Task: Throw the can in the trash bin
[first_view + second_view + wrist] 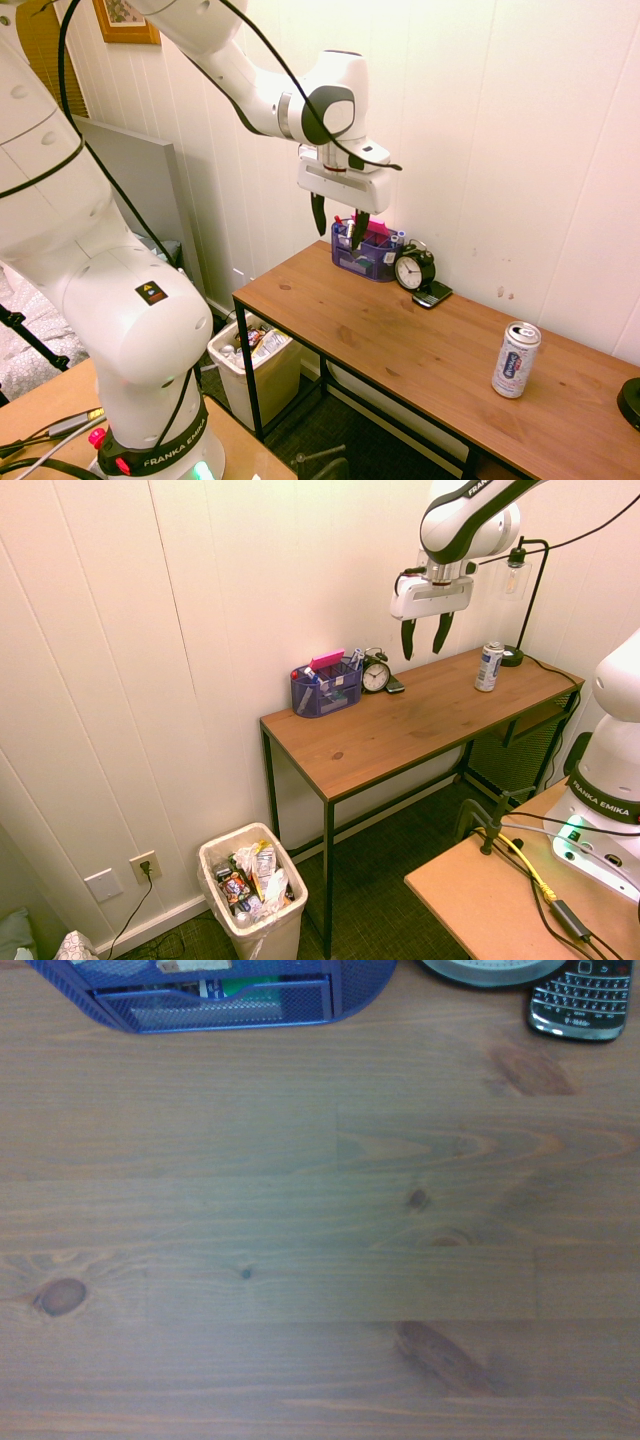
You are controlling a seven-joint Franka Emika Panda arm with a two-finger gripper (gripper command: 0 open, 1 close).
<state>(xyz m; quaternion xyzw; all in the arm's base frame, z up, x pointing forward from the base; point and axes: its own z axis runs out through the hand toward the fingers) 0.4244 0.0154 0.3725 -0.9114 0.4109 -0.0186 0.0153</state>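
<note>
Silver-white drink can [516, 360] left upright on brown wooden desk [430, 340], right of black round clock [415, 267].
Black-fingered gripper [340, 222] (nothing gripped) is held wide open above desk.

The room is glowing with a warm, fairly bright light, and the wall [480, 130] is taking on a creamy pink tone. In the first exterior view, the robot arm [130, 290] is showing pale highlights, and soft shading is darkening the floor [300, 440] under the desk [430, 350]. The second exterior view is looking reasonably clear, with a green light glowing on the arm's base [590, 845]. The wrist view is appearing dimmer and duller, its wood grain slightly soft, while the phone's keys [580, 998] are remaining recognisable.
</note>
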